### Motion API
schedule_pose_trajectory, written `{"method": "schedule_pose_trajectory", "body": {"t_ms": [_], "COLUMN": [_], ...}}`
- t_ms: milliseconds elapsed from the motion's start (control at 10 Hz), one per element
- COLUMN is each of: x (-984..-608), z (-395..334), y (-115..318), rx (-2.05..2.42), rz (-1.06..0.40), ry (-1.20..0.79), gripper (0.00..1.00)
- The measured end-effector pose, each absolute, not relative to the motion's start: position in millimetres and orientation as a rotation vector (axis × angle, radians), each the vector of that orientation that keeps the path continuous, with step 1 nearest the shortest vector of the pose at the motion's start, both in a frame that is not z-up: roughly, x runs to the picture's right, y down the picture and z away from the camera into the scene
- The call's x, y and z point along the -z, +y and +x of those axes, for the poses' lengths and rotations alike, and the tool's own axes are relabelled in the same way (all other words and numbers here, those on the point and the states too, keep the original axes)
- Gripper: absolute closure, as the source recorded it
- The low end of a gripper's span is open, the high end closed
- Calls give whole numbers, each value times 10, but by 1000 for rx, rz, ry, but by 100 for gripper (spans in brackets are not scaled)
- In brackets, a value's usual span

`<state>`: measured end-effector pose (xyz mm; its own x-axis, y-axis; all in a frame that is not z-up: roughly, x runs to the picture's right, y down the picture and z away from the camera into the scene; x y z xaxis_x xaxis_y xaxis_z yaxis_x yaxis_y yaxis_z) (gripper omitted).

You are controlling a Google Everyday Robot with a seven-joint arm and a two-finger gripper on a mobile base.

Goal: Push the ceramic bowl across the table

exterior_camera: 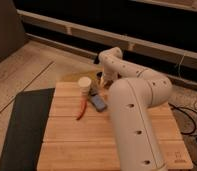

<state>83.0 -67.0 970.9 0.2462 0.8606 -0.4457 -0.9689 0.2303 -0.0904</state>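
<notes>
The bench (67, 145) of pale planks fills the lower view, with a dark grey mat (22, 125) lying along its left edge. The white arm (134, 105) bends over the bench toward its far edge, where the gripper (106, 82) sits low; whether the jaws are released or clenched I cannot tell. The ceramic bowl cannot be made out. A cream cup (84, 84) stands near the far edge, a blue object (98, 102) just beside it, a red utensil (82, 109) below.
</notes>
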Motion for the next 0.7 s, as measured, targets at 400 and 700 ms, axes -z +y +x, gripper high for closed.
{"method": "schedule_pose_trajectory", "body": {"t_ms": [400,700], "x": [-9673,-9673], "z": [815,813], "y": [-772,-771], "rx": [-1279,-1279], "rz": [-364,-364], "ry": [309,309], "gripper": [35,35]}}
